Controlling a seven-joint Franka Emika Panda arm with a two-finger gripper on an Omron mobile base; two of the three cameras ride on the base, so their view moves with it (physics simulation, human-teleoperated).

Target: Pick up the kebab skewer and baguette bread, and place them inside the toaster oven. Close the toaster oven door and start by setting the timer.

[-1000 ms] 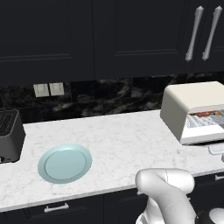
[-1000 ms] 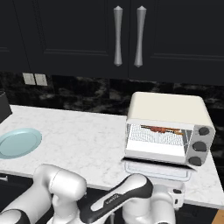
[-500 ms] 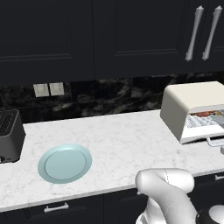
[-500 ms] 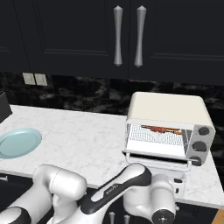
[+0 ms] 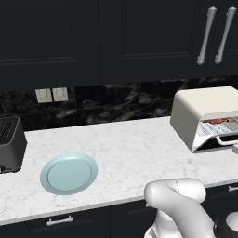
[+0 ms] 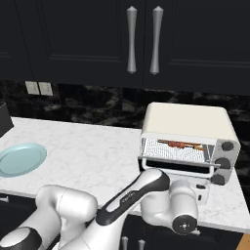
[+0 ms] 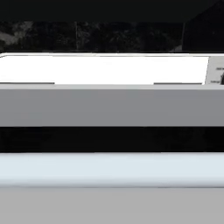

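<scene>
- Now, against the frame of one second ago, the toaster oven door [image 6: 179, 167] stands higher: it was let down flat toward the counter edge then, and is now raised to a shallow tilt, about half shut.
- The arm's forearm and wrist have come up with it; in the right base view they sit directly in front of the door, where before they lay lower at the picture's bottom.
- The toaster oven [image 6: 188, 132] itself, the plate [image 5: 69, 173] and the black slot toaster [image 5: 10, 144] have not shifted between the frames.
- The kebab skewer [image 6: 181, 144] lies on the wire rack inside the oven, visible through the opening above the door. The baguette bread cannot be made out with certainty.
- The gripper is hidden behind the wrist in the base views; its fingers are not distinguishable in the hand view, so the pictures do not show its jaws. By the recording they stand spread wide, and no object is seen held.
- The hand view looks close at the door's pale bar handle [image 7: 112, 168], lying straight across the picture, with the oven's cream front above it.
- The oven sits near the right end of the marble counter [image 5: 125, 148], its door overhanging toward the front edge.
- Open counter lies between the plate and the oven; the plate rests near the front edge, well apart from the oven but close to the black toaster.
</scene>
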